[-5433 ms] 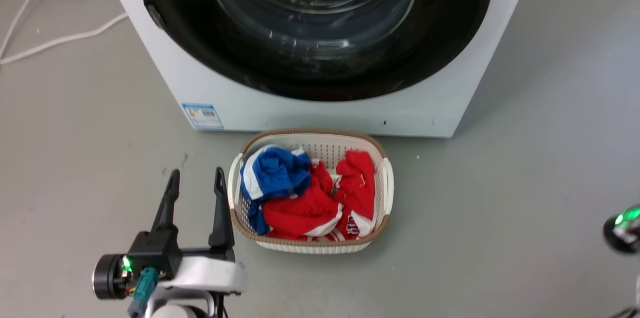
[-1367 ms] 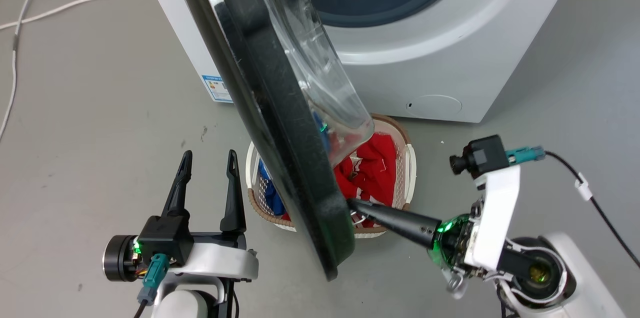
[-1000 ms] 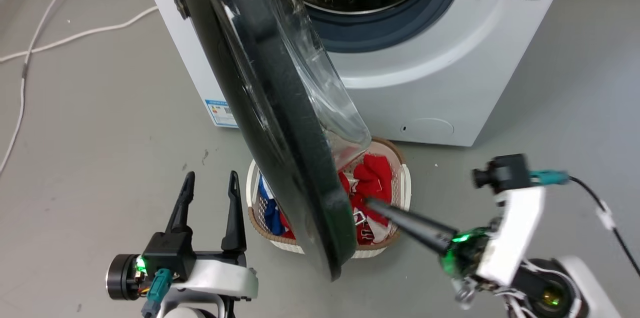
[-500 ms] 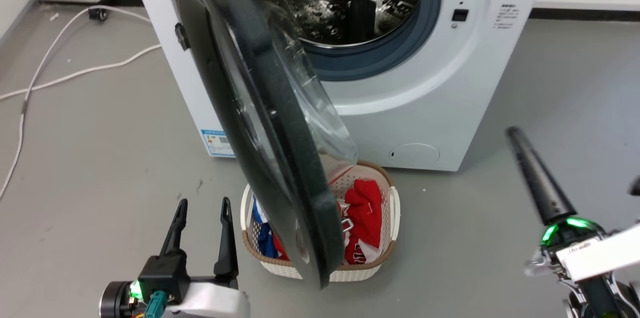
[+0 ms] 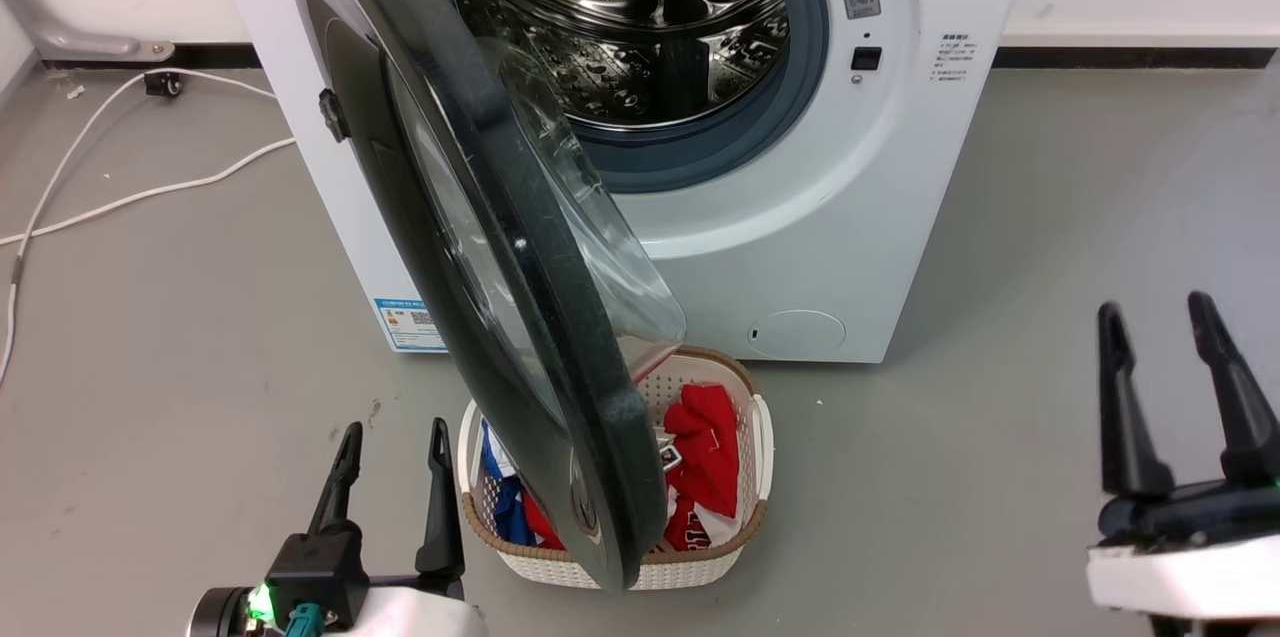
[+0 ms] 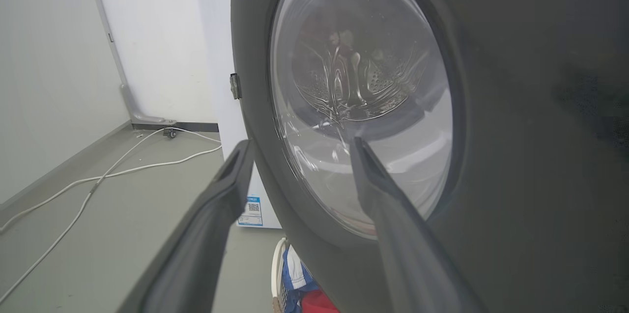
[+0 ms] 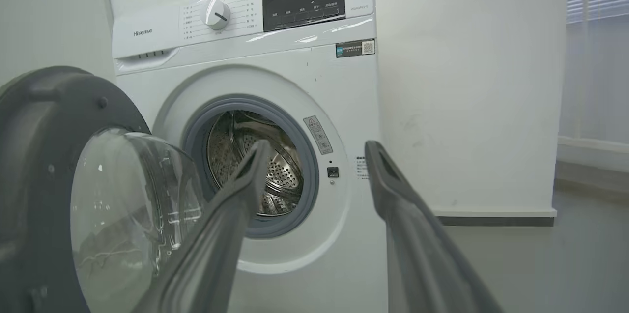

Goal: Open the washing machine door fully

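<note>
Grey floor holds the washing machine [image 5: 760,247], with a basket [image 5: 765,437] at its front. The washing machine door [image 5: 545,317] sticks out halfway, over the basket. The left gripper [image 5: 394,429] and right gripper [image 5: 1153,305] are spread wide and hold nothing. Best, I think, is a slow push on the door's dark rim, not its glass, toward the floor's left edge.

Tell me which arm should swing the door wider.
Probably right. The right gripper stands on the bowl side of the door, where a push swings it wider. The left gripper faces its outer side; pushing there would close it.
</note>
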You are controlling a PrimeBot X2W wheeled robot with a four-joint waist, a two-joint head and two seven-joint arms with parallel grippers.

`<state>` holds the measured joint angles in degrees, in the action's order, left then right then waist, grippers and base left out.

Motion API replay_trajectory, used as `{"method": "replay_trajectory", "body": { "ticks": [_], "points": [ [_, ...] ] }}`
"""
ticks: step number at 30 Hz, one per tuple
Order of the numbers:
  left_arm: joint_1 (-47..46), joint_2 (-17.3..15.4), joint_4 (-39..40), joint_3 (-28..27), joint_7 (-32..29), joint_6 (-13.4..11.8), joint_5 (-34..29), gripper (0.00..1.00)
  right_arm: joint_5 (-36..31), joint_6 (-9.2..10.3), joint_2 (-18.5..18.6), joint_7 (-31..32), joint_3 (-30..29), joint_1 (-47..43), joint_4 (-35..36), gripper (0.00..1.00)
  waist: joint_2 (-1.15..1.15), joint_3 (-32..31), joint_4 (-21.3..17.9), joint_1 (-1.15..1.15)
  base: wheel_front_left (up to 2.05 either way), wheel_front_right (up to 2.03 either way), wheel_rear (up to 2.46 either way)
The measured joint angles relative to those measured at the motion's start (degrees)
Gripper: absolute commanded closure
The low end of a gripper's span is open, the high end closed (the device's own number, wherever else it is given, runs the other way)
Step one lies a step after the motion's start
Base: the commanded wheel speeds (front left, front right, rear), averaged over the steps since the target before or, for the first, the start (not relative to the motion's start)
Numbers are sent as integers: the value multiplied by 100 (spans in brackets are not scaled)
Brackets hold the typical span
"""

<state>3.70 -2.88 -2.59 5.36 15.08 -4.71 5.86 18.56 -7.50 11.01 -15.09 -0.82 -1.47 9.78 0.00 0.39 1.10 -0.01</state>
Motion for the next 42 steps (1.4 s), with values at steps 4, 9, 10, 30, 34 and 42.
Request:
{"method": "replay_trajectory", "body": {
  "ticks": [4,9,10,30,34,42],
  "points": [
    [4,1,8,15,0,-1,3,0,-1013,1,-336,0,-56,-254,41,0,0,11,-8,0,0,0,0],
    [4,0,4,40,0,-7,37,0,-1321,0,-631,0,-49,-519,-167,0,0,22,22,0,0,0,0],
    [4,0,3,45,0,-9,42,0,-1335,0,-662,0,-46,-566,-211,0,0,21,27,0,0,0,0],
    [49,0,-2,31,0,-41,33,0,-1203,0,-799,0,-177,-942,-393,0,0,34,17,1,0,0,0],
    [49,1,1,8,0,-81,10,0,-1190,0,-800,0,-167,-946,-409,0,0,37,12,0,0,0,0],
    [42,1,249,-233,0,-309,-138,100,-1165,0,-800,0,-142,-946,-414,0,0,19,6,0,0,0,0]
  ]
}}
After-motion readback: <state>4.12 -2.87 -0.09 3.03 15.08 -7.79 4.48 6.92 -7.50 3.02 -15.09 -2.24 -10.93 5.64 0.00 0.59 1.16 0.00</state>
